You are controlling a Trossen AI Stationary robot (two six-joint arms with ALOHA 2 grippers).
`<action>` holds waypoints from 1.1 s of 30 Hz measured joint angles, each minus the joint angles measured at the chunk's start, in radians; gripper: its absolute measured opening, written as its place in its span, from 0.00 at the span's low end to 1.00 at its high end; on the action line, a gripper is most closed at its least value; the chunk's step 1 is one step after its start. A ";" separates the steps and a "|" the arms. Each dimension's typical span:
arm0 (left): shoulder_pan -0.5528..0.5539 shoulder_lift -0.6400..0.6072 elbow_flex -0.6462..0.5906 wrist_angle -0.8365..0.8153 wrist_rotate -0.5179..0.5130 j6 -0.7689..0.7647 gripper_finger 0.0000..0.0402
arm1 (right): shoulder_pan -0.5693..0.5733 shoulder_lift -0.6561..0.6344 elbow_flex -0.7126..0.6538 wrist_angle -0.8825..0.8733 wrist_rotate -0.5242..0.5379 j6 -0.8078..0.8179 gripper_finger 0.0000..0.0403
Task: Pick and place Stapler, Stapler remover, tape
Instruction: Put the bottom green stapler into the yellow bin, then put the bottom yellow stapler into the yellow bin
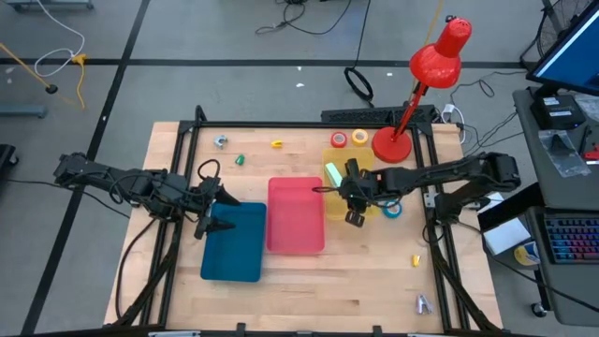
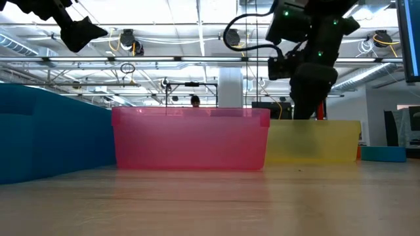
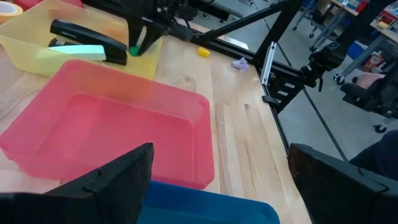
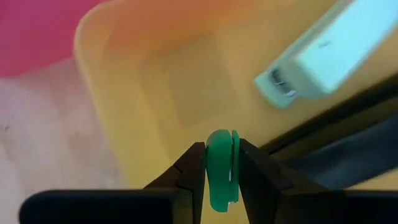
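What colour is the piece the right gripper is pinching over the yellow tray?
Green. Shows best in the right wrist view: green piece between the right gripper's fingers.

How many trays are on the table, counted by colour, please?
Blue tray: 1
Pink tray: 1
Yellow tray: 1
Total: 3 trays
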 joint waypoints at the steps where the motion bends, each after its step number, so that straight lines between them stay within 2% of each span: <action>1: 0.000 0.000 0.000 0.000 0.000 0.000 0.91 | -0.001 0.007 0.000 0.000 -0.007 -0.011 0.18; 7: 0.000 0.000 0.000 0.000 -0.009 0.000 0.91 | -0.002 0.016 0.000 0.029 -0.003 -0.062 0.21; 15: 0.000 0.000 0.000 0.000 -0.009 0.000 0.91 | -0.002 0.008 0.002 0.054 -0.001 -0.087 0.36; 20: 0.000 0.000 0.000 0.000 -0.009 0.000 0.91 | -0.002 0.008 0.002 0.054 -0.002 -0.090 0.42; 27: 0.000 0.000 0.000 0.000 -0.009 0.007 0.91 | 0.000 -0.023 0.002 -0.020 -0.043 -0.030 0.43; 33: 0.000 0.000 0.000 0.000 -0.008 0.054 0.91 | 0.003 -0.142 0.002 -0.142 -0.106 0.071 0.40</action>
